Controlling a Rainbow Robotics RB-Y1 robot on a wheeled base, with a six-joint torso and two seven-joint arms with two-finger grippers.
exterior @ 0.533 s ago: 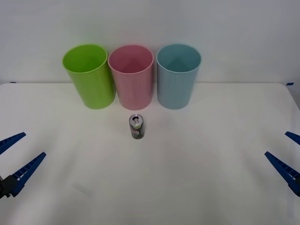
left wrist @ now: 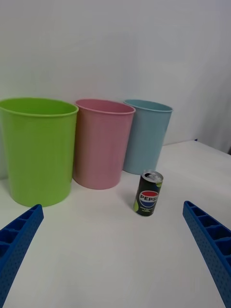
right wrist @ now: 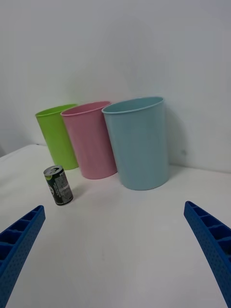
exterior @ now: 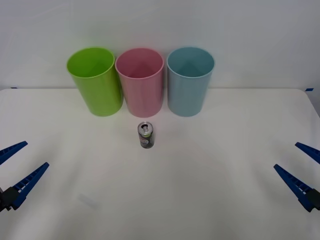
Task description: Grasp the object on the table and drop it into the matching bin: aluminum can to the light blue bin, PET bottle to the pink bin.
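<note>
- Nothing is done yet, I judge: the Pepsi can (exterior: 146,135) stands upright on the white table (exterior: 215,200), just in front of the pink bin (exterior: 140,82).
- The light blue bin (exterior: 190,82), its target, sits just behind it and to the right.
- I see my left gripper (exterior: 15,167) and right gripper (exterior: 300,167) spread wide, empty, at the near corners.
- There's open tabletop all around the can.

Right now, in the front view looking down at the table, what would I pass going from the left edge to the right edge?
Left gripper, open → lime green bin → pink bin, with the aluminum can standing on the table in front of it → light blue bin → right gripper, open.
</note>
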